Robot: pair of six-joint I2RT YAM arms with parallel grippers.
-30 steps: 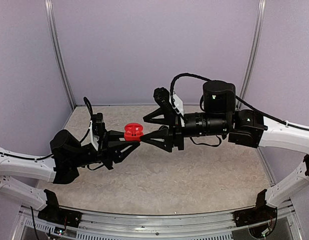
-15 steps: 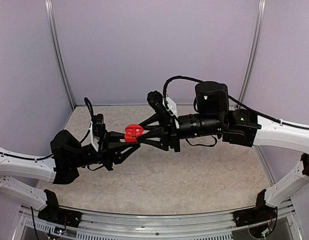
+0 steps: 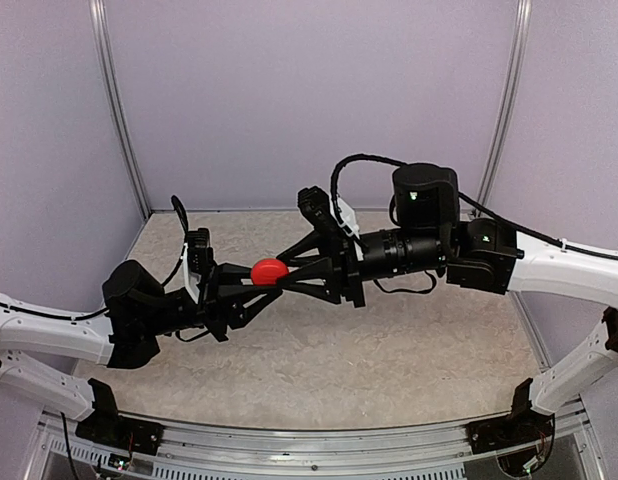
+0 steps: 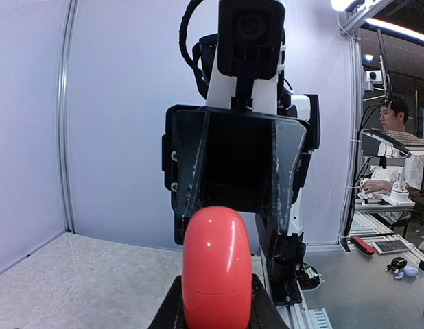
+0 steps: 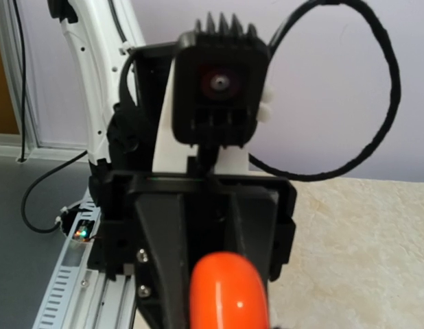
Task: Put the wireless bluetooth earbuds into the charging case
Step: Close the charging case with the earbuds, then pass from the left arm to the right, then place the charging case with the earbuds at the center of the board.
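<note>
The case [image 3: 269, 271] is held off the table [image 3: 389, 350], at the meeting point of the two arms. It is pinched in the left gripper [image 3: 257, 279], whose jaws are pressed against its lower flanks. Seen from above, the case lies at 3 o'clock from that gripper's wrist. The right gripper [image 3: 291, 274] is reached in from 3 o'clock, its tips pointed toward 9 and brought right up to the case. Whether its jaws are actually clamped on the shell or only set close around it cannot be told from these views.

In the left wrist view the case's long axis runs 12 to 6, so it stands up out of the jaws like an egg on end. Both grippers are equally near; the next move is judged to turn on the lid end, presented toward the right gripper.

The shell is smooth, glossy red plastic – rounded and hard-looking, with bright highlights. A seam is visible, and it appears closed. The jaws are matte black wedges, scuffed along their edges. The table is a pale, speckled, stone-like surface.

No earbuds are seen in any view – whether any sit inside the case cannot be told.
</note>
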